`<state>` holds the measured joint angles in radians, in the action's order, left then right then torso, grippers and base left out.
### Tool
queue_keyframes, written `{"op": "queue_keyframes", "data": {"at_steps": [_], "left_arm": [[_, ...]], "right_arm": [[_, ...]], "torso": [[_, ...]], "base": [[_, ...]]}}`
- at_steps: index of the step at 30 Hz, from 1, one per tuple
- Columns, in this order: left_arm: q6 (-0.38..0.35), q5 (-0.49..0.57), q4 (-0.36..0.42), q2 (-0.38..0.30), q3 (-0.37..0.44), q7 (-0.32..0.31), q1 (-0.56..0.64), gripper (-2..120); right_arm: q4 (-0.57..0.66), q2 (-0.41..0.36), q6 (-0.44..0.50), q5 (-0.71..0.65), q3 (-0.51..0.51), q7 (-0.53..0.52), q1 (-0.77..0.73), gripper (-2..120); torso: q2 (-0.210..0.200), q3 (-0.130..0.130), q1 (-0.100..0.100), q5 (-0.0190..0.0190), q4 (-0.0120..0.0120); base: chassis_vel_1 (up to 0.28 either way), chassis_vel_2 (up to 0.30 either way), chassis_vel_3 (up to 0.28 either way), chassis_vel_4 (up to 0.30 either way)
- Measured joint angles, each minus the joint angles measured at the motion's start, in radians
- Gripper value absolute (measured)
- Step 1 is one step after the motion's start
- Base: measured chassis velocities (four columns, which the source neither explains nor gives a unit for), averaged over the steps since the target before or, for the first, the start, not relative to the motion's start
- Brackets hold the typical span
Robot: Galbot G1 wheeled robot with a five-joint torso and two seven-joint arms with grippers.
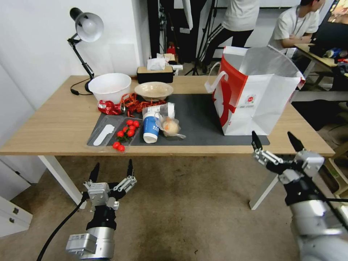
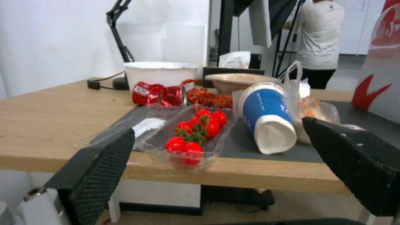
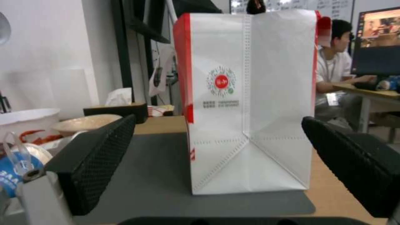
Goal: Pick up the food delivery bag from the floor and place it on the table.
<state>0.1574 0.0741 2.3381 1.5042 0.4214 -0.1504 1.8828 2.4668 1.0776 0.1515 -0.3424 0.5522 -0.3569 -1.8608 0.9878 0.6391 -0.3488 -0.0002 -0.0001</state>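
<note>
Standing upright on the dark mat [image 1: 203, 119] near the table [image 1: 54, 123]'s right front corner, the food delivery bag [image 1: 253, 98] appears delivered, both the right gripper [image 1: 277, 139] and left gripper [image 1: 111, 170] released, hovering off the front edge.

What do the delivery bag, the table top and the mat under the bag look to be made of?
The food delivery bag: probably non-woven fabric, matt white and red, with stitched seams and creased folds; its lining looks like silvery foil. The table: light wood or wood-look laminate, with faint grain and a smooth low-sheen finish. The mat: dark grey, thin and flat, matt; perhaps rubber or felt, hard to tell.
</note>
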Motion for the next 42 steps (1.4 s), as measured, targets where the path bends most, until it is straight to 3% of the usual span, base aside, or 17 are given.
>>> {"op": "queue_keyframes", "data": {"at_steps": [8, 17, 25, 42], "left_arm": [[0.01, -0.013, -0.026, 0.007, -0.008, 0.001, -0.005, 100], [0.015, -0.019, -0.052, 0.009, -0.007, 0.0, -0.015, 100], [0.02, -0.031, -0.082, 0.011, -0.007, 0.001, -0.034, 100], [0.081, -0.015, -0.127, 0.002, 0.003, 0.01, -0.07, 100]], "right_arm": [[-0.111, 0.084, 0.08, 0.164, -0.13, -0.026, 0.0, 100], [-0.202, 0.145, 0.128, 0.254, -0.213, -0.029, 0.016, 100], [-0.262, 0.175, 0.192, 0.31, -0.229, 0.023, 0.042, 100], [-0.27, 0.19, 0.245, 0.356, -0.203, 0.049, 0.064, 100]], "torso": [[0.0, 0.0, 0.0, 0.0002, 0.0001], [0.0, 0.0, 0.0, 0.0001, 0.0001], [0.0, 0.0, 0.0, 0.0001, 0.0], [0.0, 0.0, 0.0, 0.0002, 0.0]], "base": [[0.0, 0.0, 0.0, 0.0], [0.0, 0.0, 0.0, 0.0], [0.0, 0.0, 0.0, 0.0], [0.0, 0.0, 0.0, 0.0]]}}
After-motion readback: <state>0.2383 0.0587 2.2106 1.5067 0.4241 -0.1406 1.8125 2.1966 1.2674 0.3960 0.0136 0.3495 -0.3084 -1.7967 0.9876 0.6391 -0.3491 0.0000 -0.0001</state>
